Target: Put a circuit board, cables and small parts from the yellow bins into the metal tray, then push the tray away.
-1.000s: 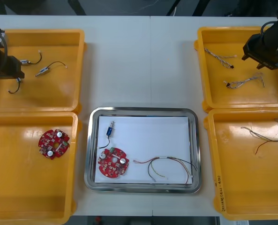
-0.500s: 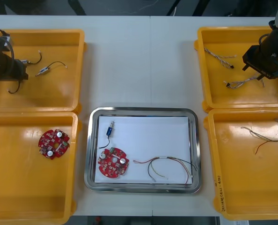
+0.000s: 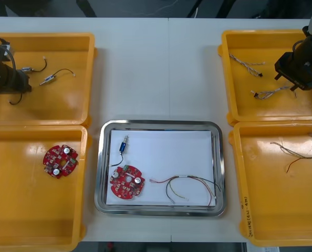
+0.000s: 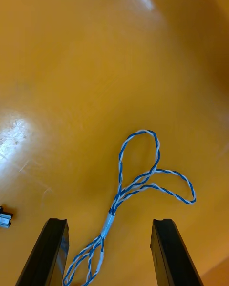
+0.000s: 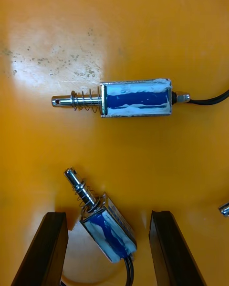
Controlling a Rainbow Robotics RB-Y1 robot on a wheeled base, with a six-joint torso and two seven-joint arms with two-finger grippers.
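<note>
Blue-white cable (image 4: 111, 215) btwn open R tool (image 4: 109, 223); small metal part (image 5: 108, 231) btwn open L tool (image 5: 109, 214).

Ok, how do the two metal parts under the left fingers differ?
The nearer part lies slanted between the fingers of the open left gripper; the farther part lies crosswise beyond them. The nearer part's pin points away from the gripper, the farther part's sideways. Both have blue bodies, shiny frames, a spring and black wire. The right gripper hangs open over a twisted cable.
</note>
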